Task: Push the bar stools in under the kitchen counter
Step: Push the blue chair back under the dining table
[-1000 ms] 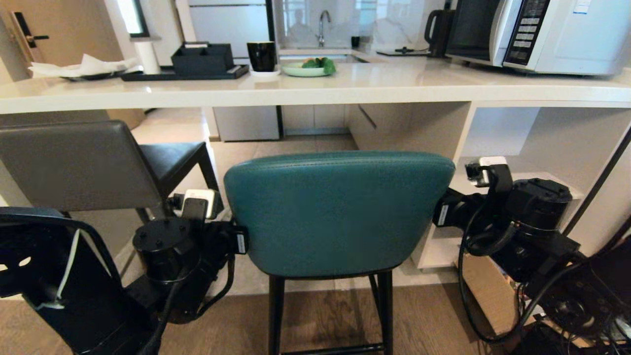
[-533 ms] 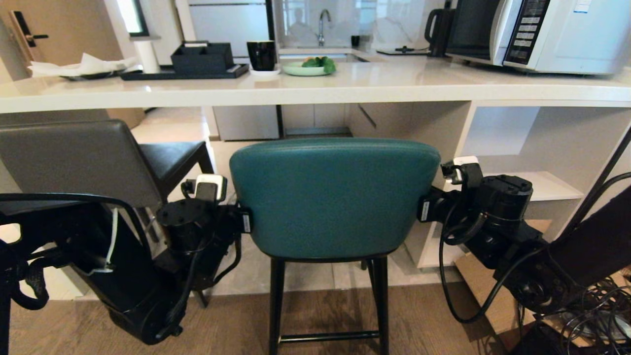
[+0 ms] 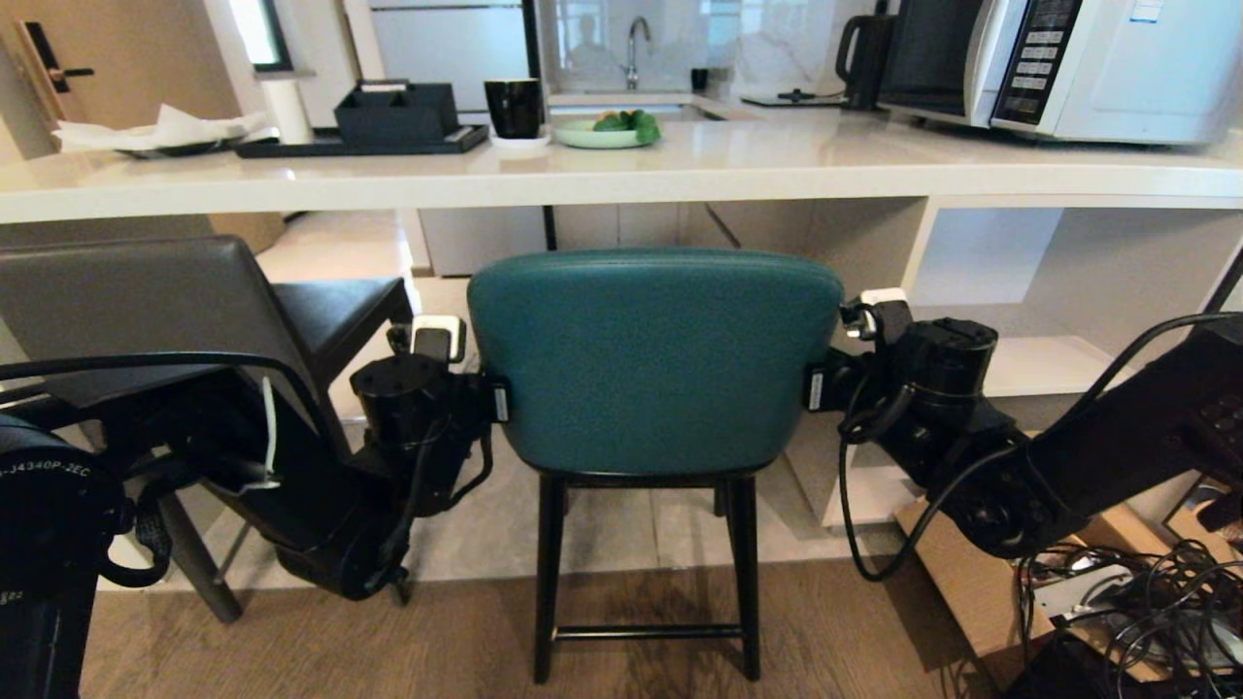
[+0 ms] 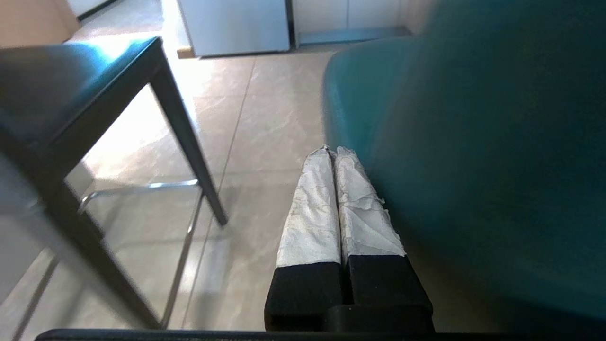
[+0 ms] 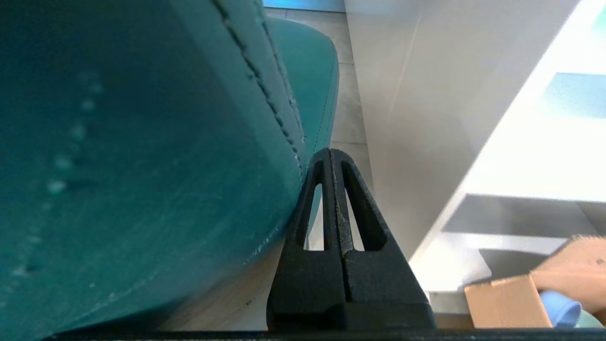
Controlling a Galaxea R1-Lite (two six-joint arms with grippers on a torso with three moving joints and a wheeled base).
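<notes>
Both grippers were seen fully closed and empty, the left gripper [image 4: 334, 150] set against one side edge of the rounded teal leather stool [image 3: 655, 359], the right gripper [image 5: 330, 151] against the other; its backrest was judged only nearing the thick glossy white counter slab [image 3: 621, 175], so that push was unfinished; the boxy dark grey leather stool [image 3: 146, 311] was left angled outward beside it, apparently not yet dealt with.

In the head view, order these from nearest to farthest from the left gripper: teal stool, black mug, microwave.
From the left gripper:
1. Teal stool, directly beside it.
2. Black mug, on the counter beyond.
3. Microwave, far right on the counter.
</notes>
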